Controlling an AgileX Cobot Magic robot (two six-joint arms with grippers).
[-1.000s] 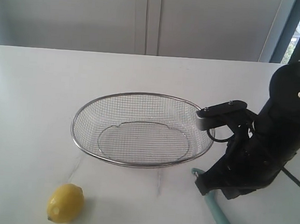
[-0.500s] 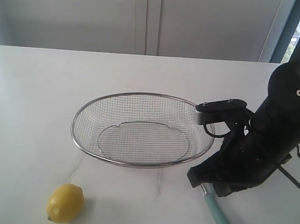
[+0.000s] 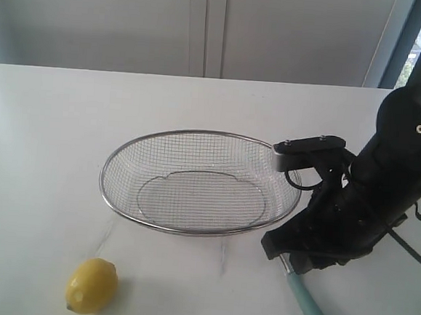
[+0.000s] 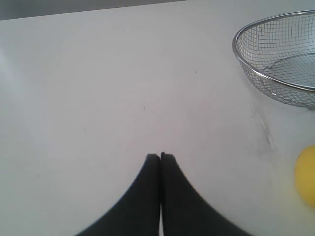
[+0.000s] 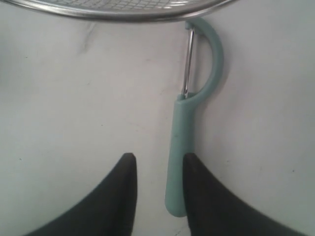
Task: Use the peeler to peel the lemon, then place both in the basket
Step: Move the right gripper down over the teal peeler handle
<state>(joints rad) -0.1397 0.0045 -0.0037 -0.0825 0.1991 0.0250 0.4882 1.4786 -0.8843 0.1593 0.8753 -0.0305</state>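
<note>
The yellow lemon point(image 3: 92, 285) lies on the white table near the front left; its edge also shows in the left wrist view point(image 4: 307, 174). The silver wire basket point(image 3: 101, 178) stands empty mid-table. The teal peeler point(image 3: 307, 305) lies flat just right of the basket, its loop head point(image 5: 215, 54) close to the basket rim point(image 5: 123, 15). My right gripper point(image 5: 160, 160) is open low over the peeler, and the handle point(image 5: 178, 147) lies on the table below the jaws. My left gripper point(image 4: 160, 156) is shut on nothing over bare table, well away from the lemon.
The right arm's black body point(image 3: 383, 186) fills the right side beside the basket and covers the peeler's head in the exterior view. A pale wall panel point(image 3: 206, 26) runs behind the table's far edge. Bare tabletop point(image 3: 44, 137) lies left of the basket.
My right gripper has gone from shut to open and has shifted a little left over the peeler, now covering its head in the exterior view. Lemon and basket have not moved.
</note>
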